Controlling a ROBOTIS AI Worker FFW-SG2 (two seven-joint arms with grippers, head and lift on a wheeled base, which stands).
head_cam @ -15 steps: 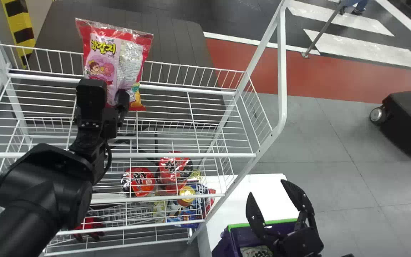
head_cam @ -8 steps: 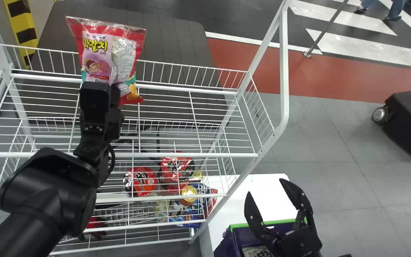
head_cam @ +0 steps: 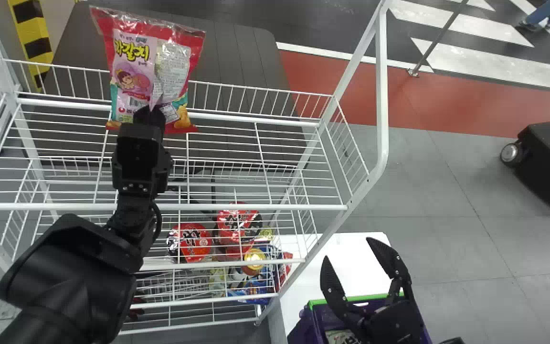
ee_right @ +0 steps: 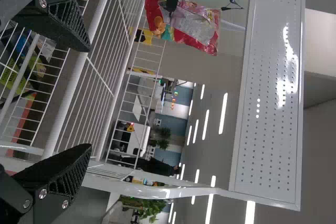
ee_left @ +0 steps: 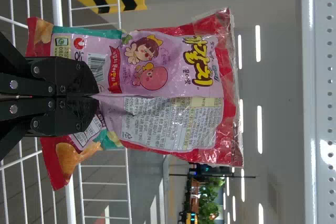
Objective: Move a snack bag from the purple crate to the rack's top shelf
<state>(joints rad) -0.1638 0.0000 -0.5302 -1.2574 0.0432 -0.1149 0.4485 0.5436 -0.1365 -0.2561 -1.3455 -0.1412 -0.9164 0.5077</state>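
Left end effector (head_cam: pixel 150 113) had the snack bag (head_cam: pixel 129 79) pinched at its lower part, bag upright beyond the fingertips, above the top shelf (head_cam: pixel 237 207), nearer its left edge. Right end effector (head_cam: pixel 348 249) was spread, near the purple crate (head_cam: pixel 305 329).

Beyond the left fingers (head_cam: pixel 142 116) lies a dark grey slatted surface (head_cam: pixel 241 57), with a striped band (head_cam: pixel 31 28) (yellow and black, quite loud) at its left. A white counter (head_cam: pixel 337 255) sits just past the right fingers (head_cam: pixel 334 286). To their right spreads grey tiled floor (head_cam: pixel 437 191), carrying a black wheeled case (head_cam: pixel 549 165). Farther ahead, the floor turns brick red (head_cam: pixel 399 102), then dark with broad white stripes (head_cam: pixel 490 64); a slim metal pole (head_cam: pixel 439 40) stands there. Long ceiling lights (ee_right: pixel 223 114) glow far beyond the right fingers, as do green plants (ee_right: pixel 142 208).
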